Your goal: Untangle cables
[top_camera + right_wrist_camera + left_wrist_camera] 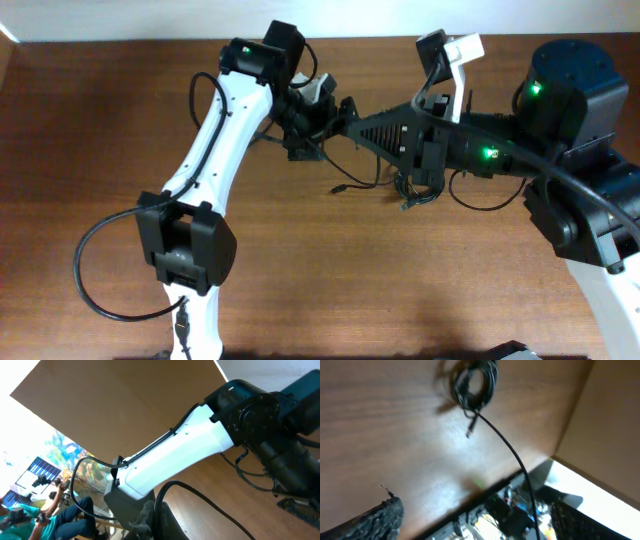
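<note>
The cables show in the left wrist view as a small black coiled bundle (pixel 476 382) lying on the wooden table, with a silver-tipped plug below it. One thin strand (pixel 512 455) runs from the bundle down between my left fingers. In the overhead view the bundle (pixel 418 192) lies under my right arm, and a loose strand (pixel 352 185) lies to its left. My left gripper (pixel 477 522) is wide open, and it shows in the overhead view (pixel 300 138) at the table's upper middle. My right gripper (pixel 162 520) is shut on a black cable (pixel 225 507); overhead it (pixel 358 132) is close to the left one.
The brown wooden table (pixel 90 150) fills the overhead view. The white left arm (pixel 175 455) crosses the right wrist view. Thick arm cables loop at the lower left (pixel 100 270). The left arm's black wrist and gripper are at the right. People and clutter show beyond the table edge (pixel 35 490).
</note>
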{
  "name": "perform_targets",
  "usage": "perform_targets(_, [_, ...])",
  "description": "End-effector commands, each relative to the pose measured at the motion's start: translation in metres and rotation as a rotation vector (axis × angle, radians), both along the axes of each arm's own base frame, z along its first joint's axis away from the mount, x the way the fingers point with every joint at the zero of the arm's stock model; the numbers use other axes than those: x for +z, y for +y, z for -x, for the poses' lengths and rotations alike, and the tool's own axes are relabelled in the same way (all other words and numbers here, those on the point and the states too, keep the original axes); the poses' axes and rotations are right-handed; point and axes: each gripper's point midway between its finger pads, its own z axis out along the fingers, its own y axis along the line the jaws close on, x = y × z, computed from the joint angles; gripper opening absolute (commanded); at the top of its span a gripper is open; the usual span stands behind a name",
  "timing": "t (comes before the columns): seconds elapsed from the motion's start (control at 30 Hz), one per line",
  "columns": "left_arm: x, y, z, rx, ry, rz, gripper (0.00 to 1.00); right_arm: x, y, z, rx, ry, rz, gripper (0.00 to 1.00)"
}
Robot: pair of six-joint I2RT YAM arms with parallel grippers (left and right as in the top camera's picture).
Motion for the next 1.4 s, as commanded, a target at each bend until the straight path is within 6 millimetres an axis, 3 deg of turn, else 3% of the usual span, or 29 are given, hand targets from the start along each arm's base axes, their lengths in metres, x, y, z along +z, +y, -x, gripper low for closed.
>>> perform_targets(0.0, [0.009, -0.016, 0.018, 0.019, 0.102, 0.034, 0.94, 0.004, 0.002, 0.006, 0.037, -0.074, 0.004, 0.04])
perform_targets(0.27, [0.041, -0.048, 0.042, -0.028, 0.227, 0.235, 0.91, 0.004, 0.002, 0.006, 0.046, -0.108, 0.011, 0.04])
perform_targets(0.63, [0.050, -0.076, 0.075, -0.114, 0.289, 0.269, 0.84, 0.002, 0.000, -0.002, -0.005, -0.112, 0.027, 0.04])
perform_targets(0.7, [0.050, -0.079, 0.079, -0.126, 0.291, 0.267, 0.74, 0.002, 0.000, -0.002, -0.004, -0.113, 0.027, 0.04])
perform_targets(1.0, [0.049, -0.081, 0.081, -0.133, 0.290, 0.262, 0.45, 0.001, 0.000, -0.003, -0.004, -0.108, 0.029, 0.04])
perform_targets(1.37, [0.040, -0.078, 0.076, -0.127, 0.248, 0.215, 0.43, -0.001, 0.001, -0.004, -0.004, -0.098, 0.033, 0.04])
